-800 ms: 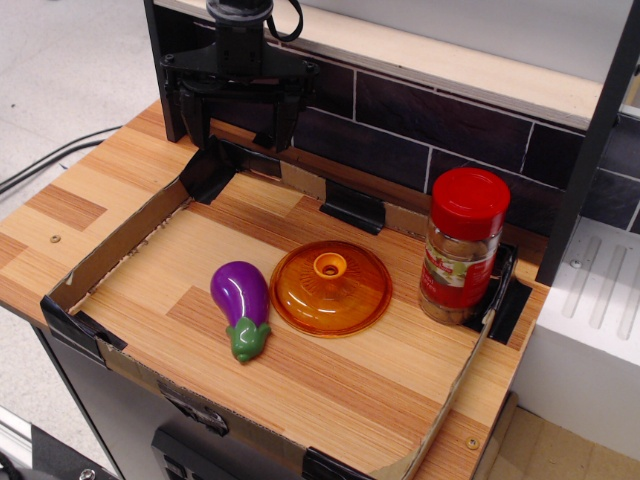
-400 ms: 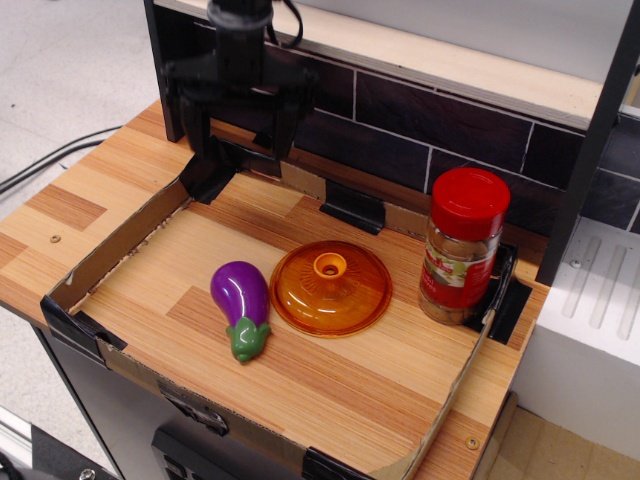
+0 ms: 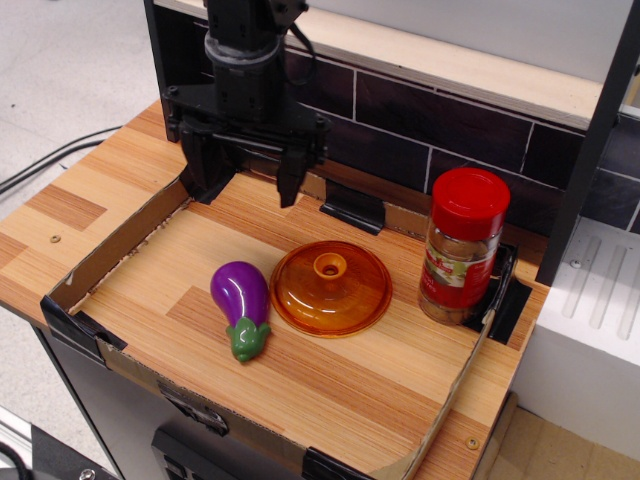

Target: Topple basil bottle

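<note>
Overhead, the black arm hangs at the back left of the tray, wrist pointing straight down.
Its gripper (image 3: 243,186) is spread wide, both fingers (image 3: 290,180) empty and touching nothing, above bare wood near the rear cardboard wall (image 3: 130,235). Well apart, the basil bottle (image 3: 463,246) stands upright in the tray's far right corner, red cap on, brownish contents inside. In front of the gripper lie an orange lid (image 3: 330,287) with a knob and, just beside it, a purple toy eggplant (image 3: 241,304).
</note>
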You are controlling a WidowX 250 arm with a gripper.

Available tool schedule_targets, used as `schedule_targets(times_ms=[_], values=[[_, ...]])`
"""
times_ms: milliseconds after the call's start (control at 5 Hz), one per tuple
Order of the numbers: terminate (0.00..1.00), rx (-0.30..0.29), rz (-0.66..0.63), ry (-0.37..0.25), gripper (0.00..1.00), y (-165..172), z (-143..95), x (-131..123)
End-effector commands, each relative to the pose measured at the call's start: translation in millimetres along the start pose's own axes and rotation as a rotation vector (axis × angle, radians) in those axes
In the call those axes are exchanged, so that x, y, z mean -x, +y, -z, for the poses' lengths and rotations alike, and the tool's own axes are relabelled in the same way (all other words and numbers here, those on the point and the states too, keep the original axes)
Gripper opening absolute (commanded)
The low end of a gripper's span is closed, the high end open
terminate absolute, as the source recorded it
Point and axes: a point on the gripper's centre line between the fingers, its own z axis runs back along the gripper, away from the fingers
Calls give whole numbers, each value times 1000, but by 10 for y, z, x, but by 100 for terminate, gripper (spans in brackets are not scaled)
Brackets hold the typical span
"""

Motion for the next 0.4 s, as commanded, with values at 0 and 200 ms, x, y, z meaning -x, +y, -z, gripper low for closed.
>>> schedule_targets(times_ms=[0,200], values=[[0,61,284,-5,100,-193,-385,145],[0,108,418,15,100,-386,-312,152]])
